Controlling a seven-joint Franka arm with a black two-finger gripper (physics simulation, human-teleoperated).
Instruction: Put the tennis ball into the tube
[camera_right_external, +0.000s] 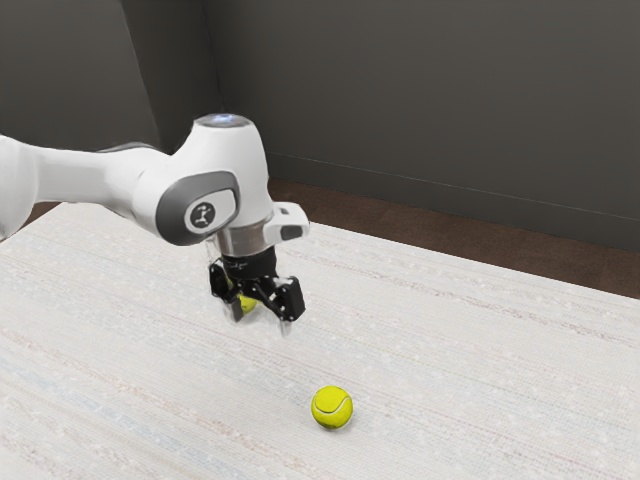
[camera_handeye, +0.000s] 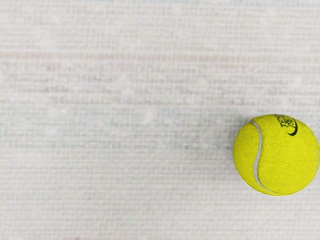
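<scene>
The black gripper (camera_right_external: 263, 312) is open in the exterior view, its two fingers spread apart above the table. One tennis ball (camera_right_external: 332, 407) rests on the cloth, nearer the camera and toward the exterior view's right from the gripper. More yellow, seemingly a second ball (camera_right_external: 246, 303), shows behind and between the fingers, partly hidden by them. Faint clear edges (camera_right_external: 211, 252) around the gripper look like a transparent tube, but its outline and how it stands I cannot tell. In the wrist view a tennis ball (camera_handeye: 275, 156) with dark print and a pale seam sits on the cloth.
A pale, faintly striped cloth surface (camera_right_external: 450, 350) covers the table. Its far edge runs in front of a brown floor (camera_right_external: 450, 228) and a dark grey wall (camera_right_external: 430, 100). The white arm reaches in from the exterior view's left.
</scene>
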